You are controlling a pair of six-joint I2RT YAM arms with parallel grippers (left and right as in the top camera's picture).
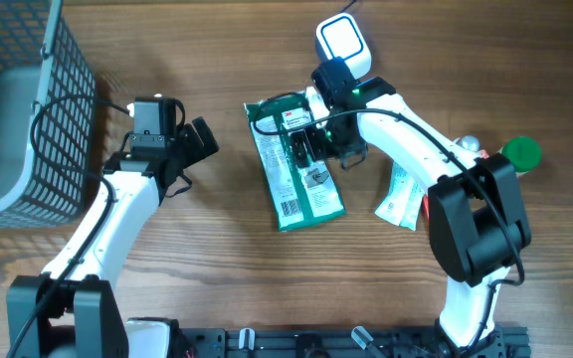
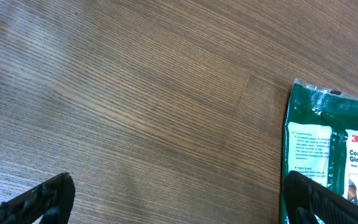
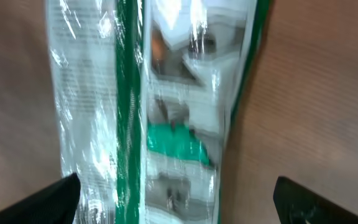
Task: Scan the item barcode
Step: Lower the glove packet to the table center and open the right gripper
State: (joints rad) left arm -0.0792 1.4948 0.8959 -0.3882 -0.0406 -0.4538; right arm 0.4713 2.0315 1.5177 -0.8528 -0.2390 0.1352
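Note:
A green and white glove package (image 1: 294, 171) lies flat on the wooden table, with a barcode (image 1: 288, 208) printed near its front end. My right gripper (image 1: 318, 149) hovers over the package's upper half. In the right wrist view its black fingertips (image 3: 53, 200) stand wide apart on either side of the shiny package (image 3: 166, 106), so the right gripper (image 3: 179, 202) is open and holds nothing. My left gripper (image 1: 197, 149) is open over bare wood, left of the package. Through the left wrist camera, the left gripper (image 2: 182, 202) is empty and the package (image 2: 334, 143) lies at the right edge.
A white-headed scanner (image 1: 343, 42) lies at the back, just behind the right arm. A wire basket (image 1: 28, 109) stands at the far left. A small white packet (image 1: 400, 195), a green round object (image 1: 520, 151) and a silver piece (image 1: 469, 142) lie to the right.

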